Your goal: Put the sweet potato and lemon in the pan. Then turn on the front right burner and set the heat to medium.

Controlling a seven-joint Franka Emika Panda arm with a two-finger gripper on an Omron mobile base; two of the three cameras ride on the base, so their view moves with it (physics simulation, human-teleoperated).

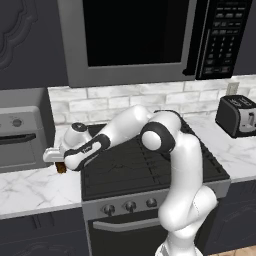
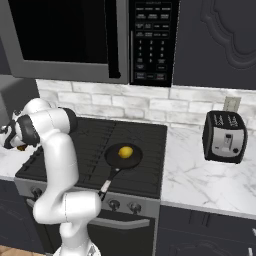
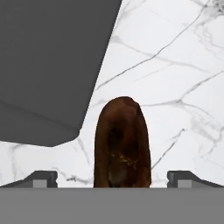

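Even flat light, sharp, faint shadows

My bench (image 3: 183,65) looks like polished veined white marble; the sweet potato (image 3: 122,144) has rough, matt brown skin.

Dark reddish-brown sweet potato (image 3: 122,144) on a white bench (image 3: 175,87) veined with grey. Bright yellow lemon (image 2: 125,151) in a black pan (image 2: 116,161) on black grates (image 2: 95,145). White brick backsplash (image 2: 150,107); black-and-silver toaster (image 2: 224,137); white arm (image 1: 175,170) with dark joints.
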